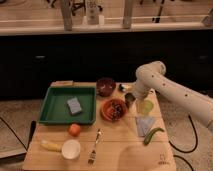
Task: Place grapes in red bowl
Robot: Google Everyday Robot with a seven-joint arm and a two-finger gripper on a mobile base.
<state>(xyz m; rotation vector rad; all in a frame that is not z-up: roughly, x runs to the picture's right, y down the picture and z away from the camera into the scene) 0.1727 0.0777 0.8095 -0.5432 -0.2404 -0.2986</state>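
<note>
The red bowl (pixel 114 109) sits mid-table, right of the green tray. The grapes (pixel 117 108), a dark cluster, lie inside it. My gripper (pixel 129 101) hangs from the white arm to the right of the bowl, well above the table. The arm reaches in from the right.
A green tray (pixel 55 113) holds a grey sponge (pixel 74 105). A maroon bowl (pixel 105 86) stands behind the red bowl. An orange fruit (pixel 75 129), a white bowl (pixel 71 149), a banana (pixel 50 145), a fork (pixel 94 147), a yellow-green cup (pixel 145 106), a grey cloth (pixel 143 124) and a green pepper (pixel 153 135) lie around.
</note>
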